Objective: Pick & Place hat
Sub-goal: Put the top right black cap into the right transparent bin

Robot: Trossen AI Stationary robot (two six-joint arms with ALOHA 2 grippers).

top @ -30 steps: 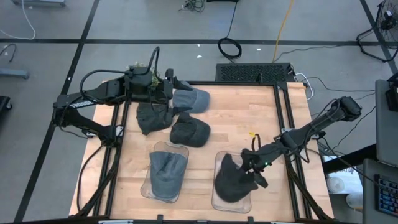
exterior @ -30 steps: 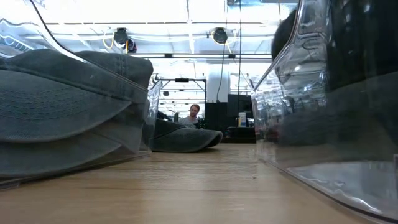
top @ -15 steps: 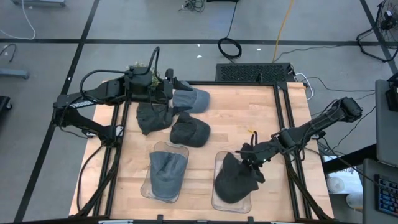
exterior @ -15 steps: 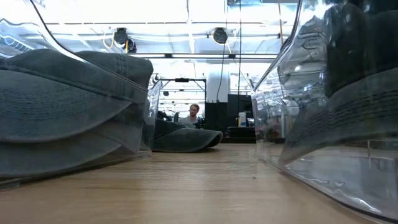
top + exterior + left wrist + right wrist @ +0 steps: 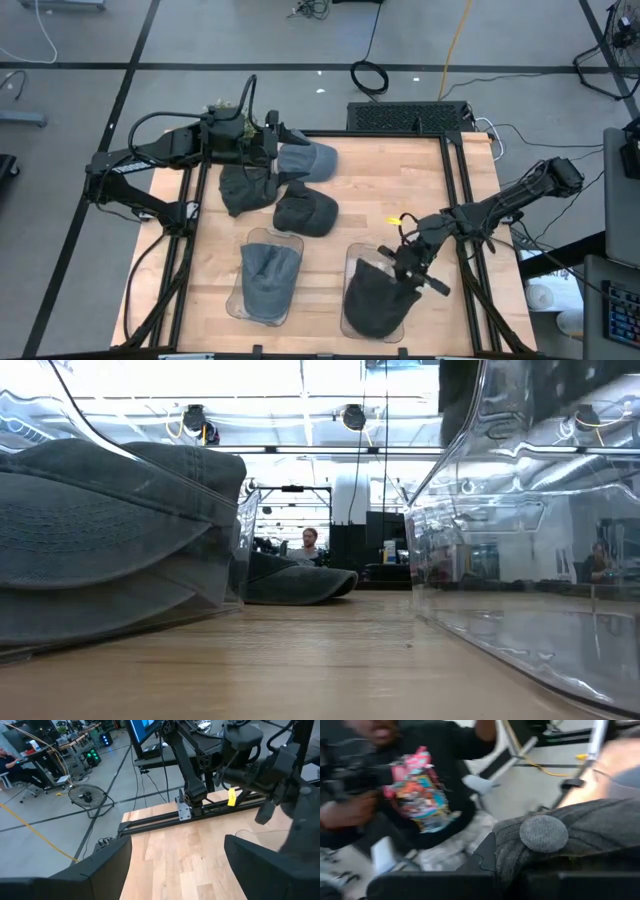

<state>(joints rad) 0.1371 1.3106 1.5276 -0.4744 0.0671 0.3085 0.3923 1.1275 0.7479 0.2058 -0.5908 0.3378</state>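
My right gripper (image 5: 406, 268) is shut on a dark hat (image 5: 373, 303) and holds it over the clear right tray (image 5: 351, 253) near the table's front. In the low view that tray (image 5: 520, 560) has a bare floor, and a dark shape shows only at the top edge. A grey hat (image 5: 268, 278) lies in the clear left tray (image 5: 238, 300). A blue-grey hat (image 5: 312, 160) and two dark hats (image 5: 245, 190) (image 5: 306, 209) lie on the table at the far left. My left gripper (image 5: 276, 136) hangs open above them. My right gripper pinches the dark hat's crown close to its top button (image 5: 543, 833); the cloth (image 5: 520, 857) bunches between the two fingers. The fingers come nearly level from the table's right side. The hat hangs below and ahead of them, lifted off the tray floor.
A black frame rail (image 5: 455, 200) runs along the table's right edge, and another runs along the left edge. Bare wood (image 5: 400, 180) lies at the far right. A person in a black printed shirt (image 5: 420, 790) shows beyond the table in the right wrist view.
My right gripper has shut on the dark hat in the right tray, rolled its wrist and risen. The hat has come up off the tray floor, and the low view now shows the tray bare.
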